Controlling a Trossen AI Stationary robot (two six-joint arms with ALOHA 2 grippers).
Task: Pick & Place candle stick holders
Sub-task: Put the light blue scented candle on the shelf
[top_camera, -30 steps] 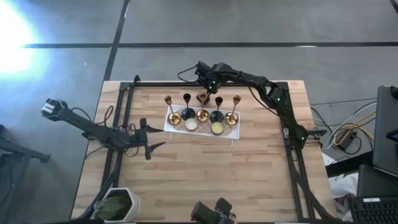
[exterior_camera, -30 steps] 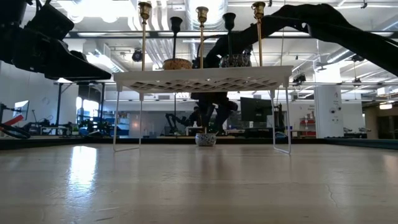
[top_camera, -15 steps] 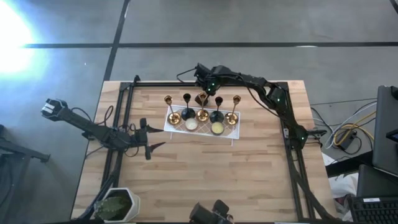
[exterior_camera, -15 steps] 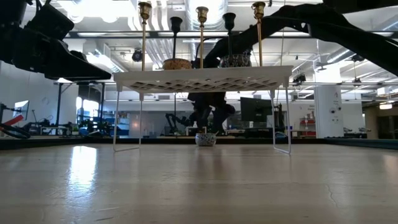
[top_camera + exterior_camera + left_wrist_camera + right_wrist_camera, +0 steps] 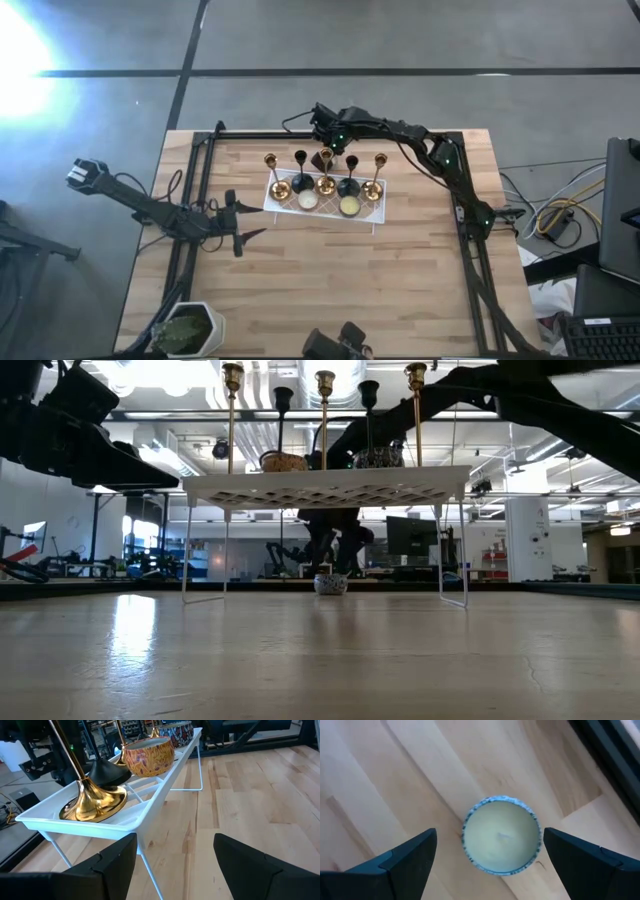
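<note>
The right gripper (image 5: 487, 860) hangs with its fingers spread wide, straight above a small pale candle (image 5: 501, 834) that sits alone on the desk (image 5: 330, 270) behind the tray (image 5: 375, 219). Over the last second the right arm has edged lower over the candle, so the candle looks about to be grasped. All five candle stick holders (image 5: 325, 172) stand upright on the tray. The left gripper (image 5: 172, 857) waits open, just beside the tray's end, holding nothing.

A wooden table (image 5: 330, 270) carries a white tray (image 5: 372, 216) and a tealight (image 5: 501, 835).
</note>
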